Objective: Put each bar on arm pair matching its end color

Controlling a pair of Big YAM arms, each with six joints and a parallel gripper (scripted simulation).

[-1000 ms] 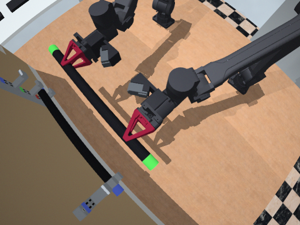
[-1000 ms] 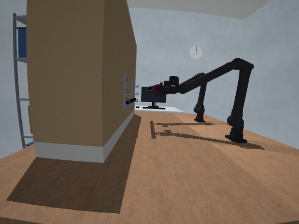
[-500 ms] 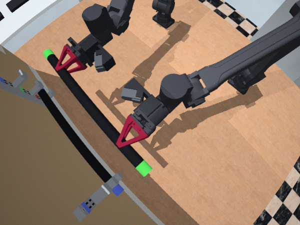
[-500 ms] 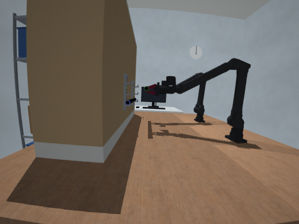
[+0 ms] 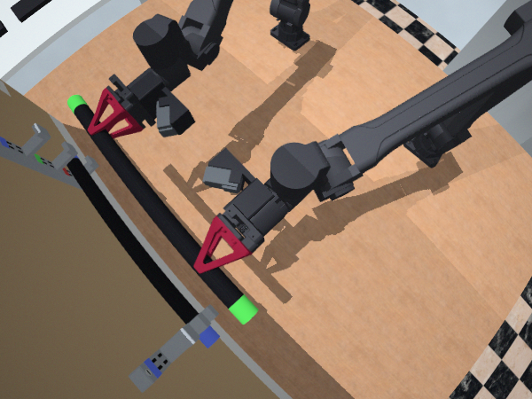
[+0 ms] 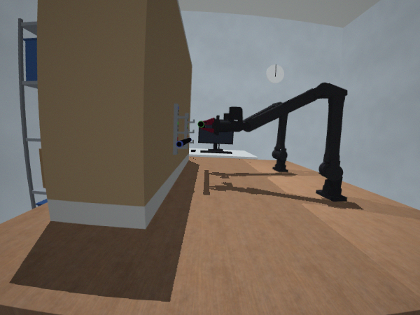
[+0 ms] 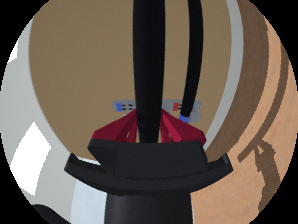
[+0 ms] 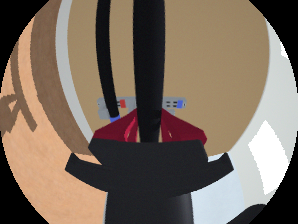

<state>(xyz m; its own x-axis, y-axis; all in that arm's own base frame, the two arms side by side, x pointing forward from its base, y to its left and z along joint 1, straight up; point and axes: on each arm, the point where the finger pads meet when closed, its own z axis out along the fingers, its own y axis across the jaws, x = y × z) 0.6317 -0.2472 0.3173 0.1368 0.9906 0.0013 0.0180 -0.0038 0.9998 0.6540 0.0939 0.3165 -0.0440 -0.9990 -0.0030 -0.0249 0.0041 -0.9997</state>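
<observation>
1. Top: left fingers (image 5: 200, 266) (image 6: 205, 124) and right fingers (image 5: 100, 133) stand partly open, clamped on the green-ended bar (image 5: 151, 200) (image 6: 201, 124) (image 7: 149, 60) (image 8: 149, 60), off the rack (image 5: 175, 348) (image 6: 176, 130) (image 7: 167, 105) (image 8: 102, 103)
2. Exterior: left fingers hold it near the rack; beyond and lower lies the blue-ended bar (image 5: 129, 235) (image 6: 184, 142) (image 7: 195, 60) (image 8: 103, 60), on the lowest arms
3. Left wrist: the held bar runs between the fingers, the other bar beyond them
4. Right wrist: same grip, blue end beyond the fingers, near a red label (image 8: 122, 103)
</observation>
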